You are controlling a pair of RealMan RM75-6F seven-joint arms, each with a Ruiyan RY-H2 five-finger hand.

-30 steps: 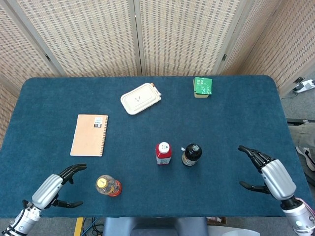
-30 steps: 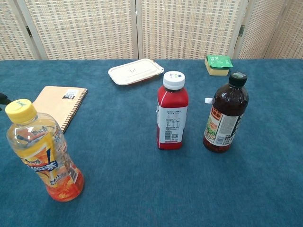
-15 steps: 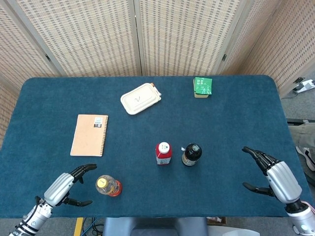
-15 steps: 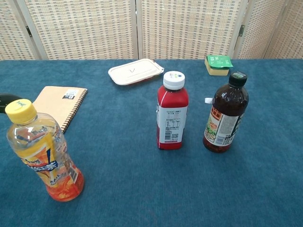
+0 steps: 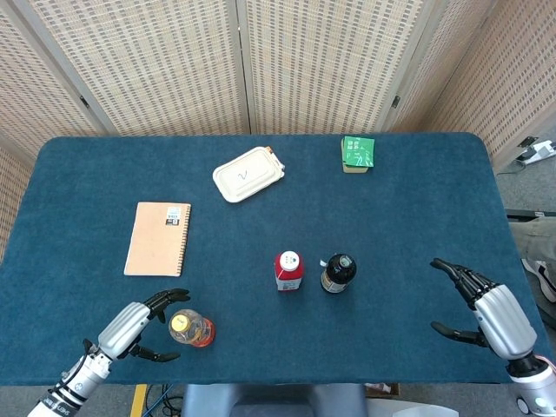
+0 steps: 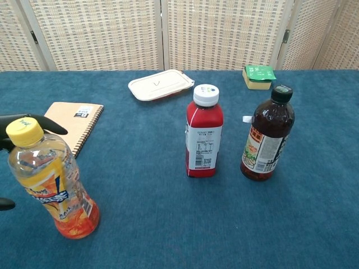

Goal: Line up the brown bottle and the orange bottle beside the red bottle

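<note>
The red bottle [image 5: 289, 270] [image 6: 204, 133] stands upright near the table's middle front, and the brown bottle [image 5: 338, 273] [image 6: 267, 135] stands right beside it on its right. The orange bottle [image 5: 190, 327] [image 6: 49, 182], yellow-capped, stands upright at the front left. My left hand [image 5: 139, 322] is open just left of the orange bottle, its fingers [image 6: 35, 121] curving around behind the cap, apparently without touching. My right hand [image 5: 491, 311] hovers open at the front right, well clear of the brown bottle.
A spiral notebook [image 5: 158, 238] lies left of centre. A white lidded container [image 5: 248, 174] sits at the back middle. A green packet [image 5: 357, 153] lies at the back right. The blue table [image 5: 408, 226] ends just in front of both hands.
My left hand has moved right, from well left of the orange bottle to right beside it, fingers now showing behind the cap. My right hand has drifted slightly right and back toward the edge.
</note>
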